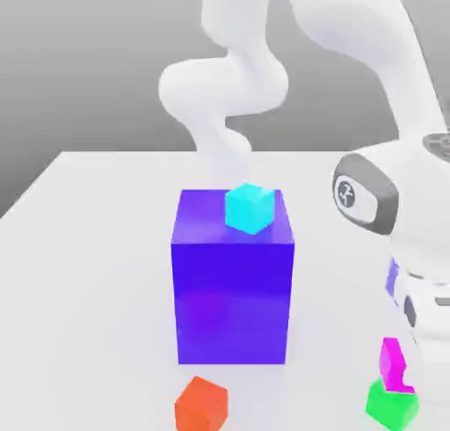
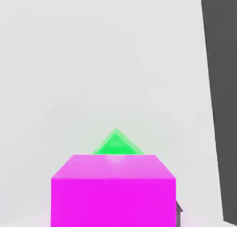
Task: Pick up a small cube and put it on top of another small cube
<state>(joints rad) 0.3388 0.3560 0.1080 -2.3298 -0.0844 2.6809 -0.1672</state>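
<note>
A white table (image 1: pixel 79 244) carries the scene, its far edge meeting a grey backdrop. A big blue-purple block (image 1: pixel 233 288) stands on it near the middle. A small orange-red cube (image 1: pixel 201 405) lies on the tabletop just in front of the block. A small bright green cube (image 1: pixel 392 405) rests on the table well toward the exterior view's right, with a magenta cube (image 1: pixel 393 364) directly above it, touching or nearly so.
</note>
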